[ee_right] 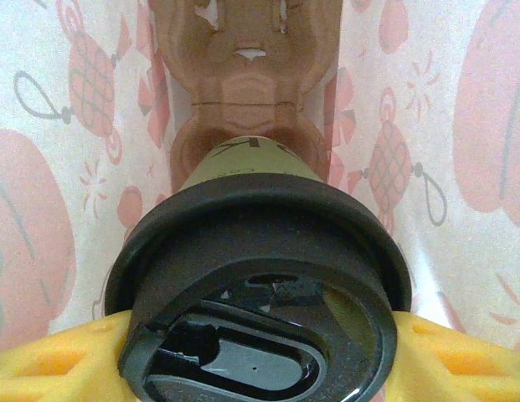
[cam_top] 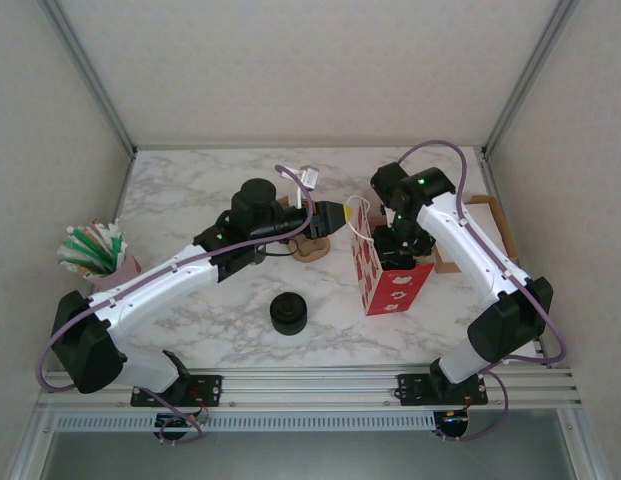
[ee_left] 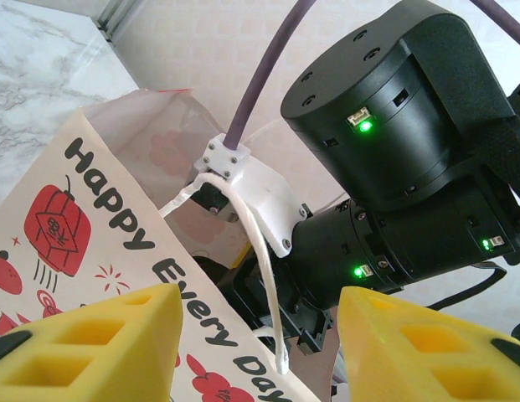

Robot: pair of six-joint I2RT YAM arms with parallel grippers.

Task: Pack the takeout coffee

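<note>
Clamping the takeout coffee (ee_right: 260, 251) from both sides by its black lid (ee_right: 243, 352) with the right gripper (ee_right: 258, 377), down inside the paper bag (cam_top: 390, 285), directly over a well of the brown cardboard carrier (ee_right: 243, 75) on the bag's floor; cannot tell whether seated. Holding the left gripper (ee_left: 255, 343) released at the bag's open rim, fingers apart, nothing pinched between them. Likely ways to go wrong: letting go while tilted or off-centre over the well, tipping the cup and leaking through the sip hole; dragging the thin walls on the way out and pulling the bag over; snagging the white cord handle (ee_left: 258, 251), standing free at the bag's left rim. Tight inside, printed walls close on both flanks of the cup, so little room except straight up. Outside, open marble counter (cam_top: 210, 190) to the left and front, apart from a black lid stack (cam_top: 288, 313) near the front and a cup of straws (cam_top: 95, 250) well off at the left edge.
</note>
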